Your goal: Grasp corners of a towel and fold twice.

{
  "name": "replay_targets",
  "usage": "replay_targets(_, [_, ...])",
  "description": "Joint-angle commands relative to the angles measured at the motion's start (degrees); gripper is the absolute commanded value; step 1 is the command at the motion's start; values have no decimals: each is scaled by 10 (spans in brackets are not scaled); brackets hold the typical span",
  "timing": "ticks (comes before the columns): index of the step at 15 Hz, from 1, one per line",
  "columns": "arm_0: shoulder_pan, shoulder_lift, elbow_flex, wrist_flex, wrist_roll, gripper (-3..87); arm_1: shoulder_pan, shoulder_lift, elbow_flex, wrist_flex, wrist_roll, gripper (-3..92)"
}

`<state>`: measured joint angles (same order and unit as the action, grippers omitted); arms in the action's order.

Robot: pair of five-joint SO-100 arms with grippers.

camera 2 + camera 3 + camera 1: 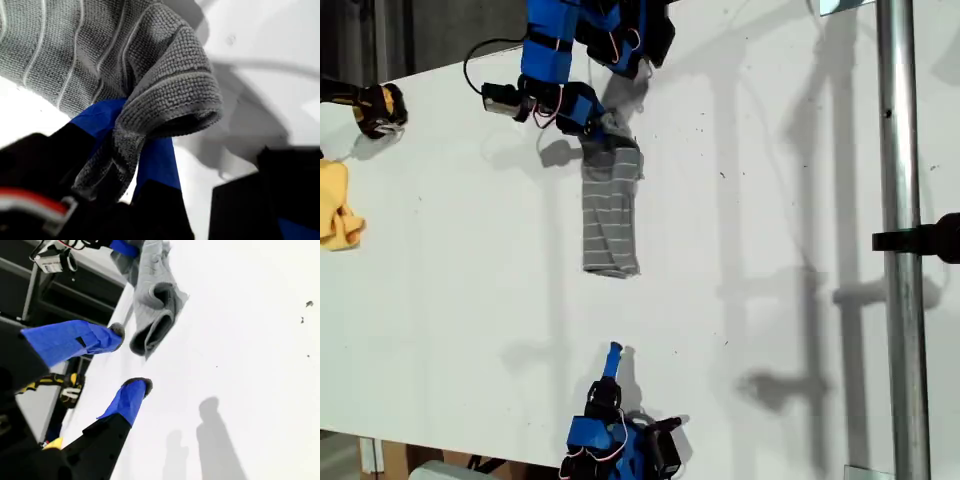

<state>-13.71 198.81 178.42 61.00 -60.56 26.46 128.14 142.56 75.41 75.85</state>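
- Your first gripper (605, 128) is clamped on the towel's (611, 215) top end; the rest trails down the table (770, 250) in a narrow bunched strip.
- Your second gripper (613, 352) hangs parted and empty, well apart from the towel's near end.
- The corners are buried in folds.

Wide bare room is offered across the white table (760, 250) toward the exterior view's right, up to the metal pole (898, 240) and its black clamp (920, 240) — a firm barrier there. The middle is blocked by the towel (610, 215), bunched into a narrow strip, its upper end pinched by my first gripper (592, 122). A clear lane is left between the towel's lower end and my second gripper (613, 352), jaws apart. At the exterior view's left edge, a yellow cloth (338, 205) and a black-and-yellow tool (375, 105) are found.
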Motion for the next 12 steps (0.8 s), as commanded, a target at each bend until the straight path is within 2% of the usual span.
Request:
replay_targets(1, [-9, 3, 1, 4, -4, 161, -19, 42, -3, 25, 27, -1])
replay_targets(4, [-6, 3, 1, 4, -6, 160, -51, 87, -52, -52, -17, -1])
replay_targets(9, [-4, 3, 1, 5, -4, 160, -57, 120, -178, -87, -83, -1])
replay_targets(12, [-4, 3, 1, 5, -4, 160, -77, 54, -197, -176, -91, -1])
